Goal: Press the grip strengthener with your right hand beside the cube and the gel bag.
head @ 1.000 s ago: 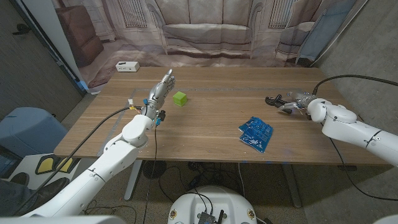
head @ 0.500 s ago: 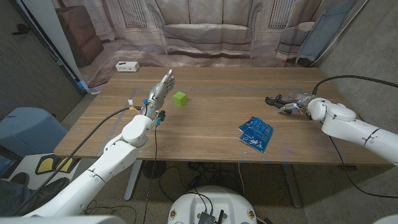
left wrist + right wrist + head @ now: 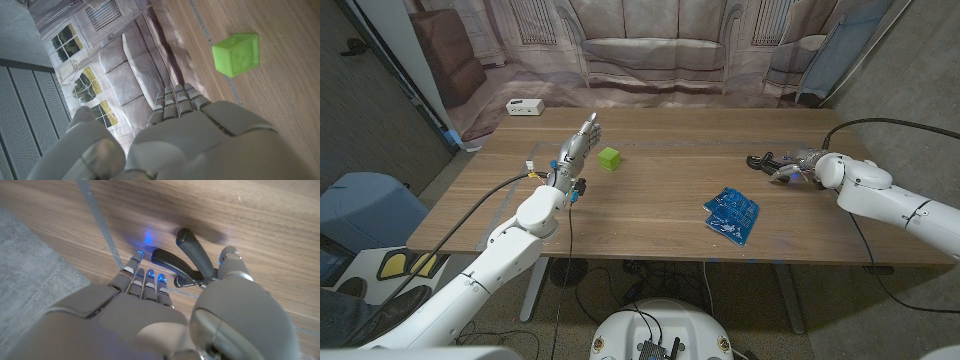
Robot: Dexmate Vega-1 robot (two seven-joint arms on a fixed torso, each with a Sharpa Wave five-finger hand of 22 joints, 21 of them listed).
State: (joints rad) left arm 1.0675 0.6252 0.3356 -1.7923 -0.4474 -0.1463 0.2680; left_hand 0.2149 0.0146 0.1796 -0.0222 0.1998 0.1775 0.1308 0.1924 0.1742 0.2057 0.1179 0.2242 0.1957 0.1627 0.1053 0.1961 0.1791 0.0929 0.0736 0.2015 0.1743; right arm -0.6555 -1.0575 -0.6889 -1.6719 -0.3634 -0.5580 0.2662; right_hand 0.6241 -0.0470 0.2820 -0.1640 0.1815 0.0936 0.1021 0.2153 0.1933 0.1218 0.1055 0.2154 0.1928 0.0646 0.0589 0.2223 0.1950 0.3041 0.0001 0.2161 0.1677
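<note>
Grip strengthener [image 3: 761, 160] lies on counter [image 3: 660, 200] near right end, black handles splayed. Right hand [image 3: 794, 164] just beside it, fingers spread over handles, thumb by its spring end; whether it actually grasps, cannot tell. Blue gel bag [image 3: 731, 213] nearer front edge, well apart. Green cube [image 3: 609, 158] toward left. Left hand [image 3: 579, 141] beside cube, fingers extended together, nothing held.

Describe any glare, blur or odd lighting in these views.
Right wrist view: blue light spots on the wood by the grip strengthener, robot hand soft, out of focus. Left wrist view: near robot hand blurred, cube sharp. Head view: evenly lit.
</note>
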